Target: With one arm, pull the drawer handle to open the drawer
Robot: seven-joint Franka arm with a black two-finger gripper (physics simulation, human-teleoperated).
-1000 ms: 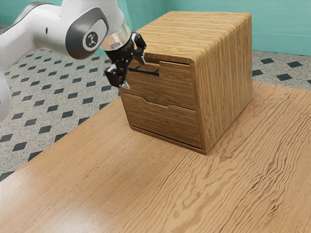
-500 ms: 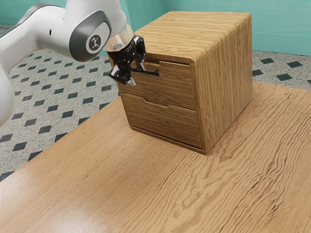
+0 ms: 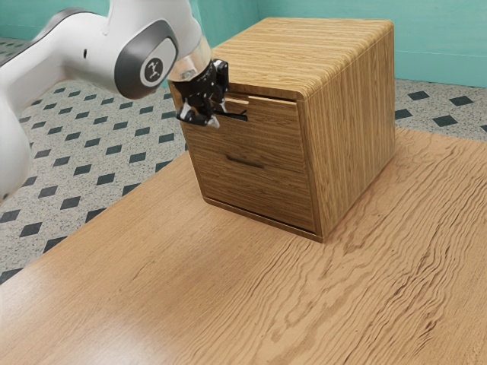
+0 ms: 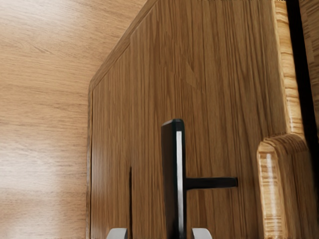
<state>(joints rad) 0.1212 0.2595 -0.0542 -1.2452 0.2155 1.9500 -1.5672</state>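
The wooden cabinet stands on the table with two drawers in its front. The upper drawer carries a thin black handle, and a narrow dark gap runs along the drawer's upper edge. My black gripper is at the end of that handle nearer the exterior view's left. In the wrist view the black handle bar lies between my two pale fingertips. They stand apart and do not clamp it, so the gripper is open.
The lower drawer has a short dark notch in its top edge. The wooden table stretches wide in front of the cabinet. A tiled floor lies beyond the table's edge at the exterior view's left.
My hand has risen and moved in toward the cabinet, from below the handle's end to level with it. The upper drawer front has come out slightly, and the lower drawer's notch has become mostly hidden.
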